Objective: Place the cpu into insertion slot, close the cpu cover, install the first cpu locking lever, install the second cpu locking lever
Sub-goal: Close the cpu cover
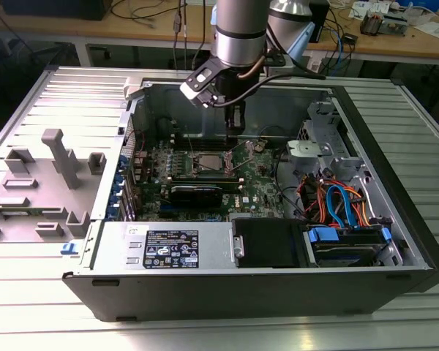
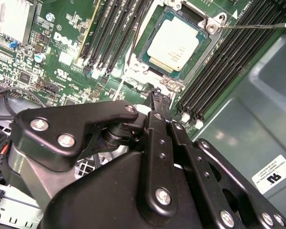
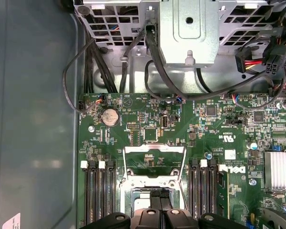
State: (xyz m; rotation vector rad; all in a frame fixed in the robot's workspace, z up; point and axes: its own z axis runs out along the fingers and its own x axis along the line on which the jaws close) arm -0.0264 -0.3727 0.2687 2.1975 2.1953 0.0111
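Cpu [image 2: 174, 45] seated in slot [image 2: 201, 50], cover [image 3: 155, 149] flipped open, pincer [image 1: 236, 123] narrow, fingers together and empty, hovering at slot's 1 o'clock in exterior view.

A small square chip with a dull silver-grey metal top [image 2: 174, 44] lies flat in the square silver-rimmed socket [image 2: 171, 85] on the green circuit board [image 2: 62, 52]. Long black memory slots [image 2: 112, 33] flank it. A thin silver wire lever [image 2: 252, 26] crosses the slots on one side. The black metal gripper [image 2: 159, 98] hangs just beside a socket corner.
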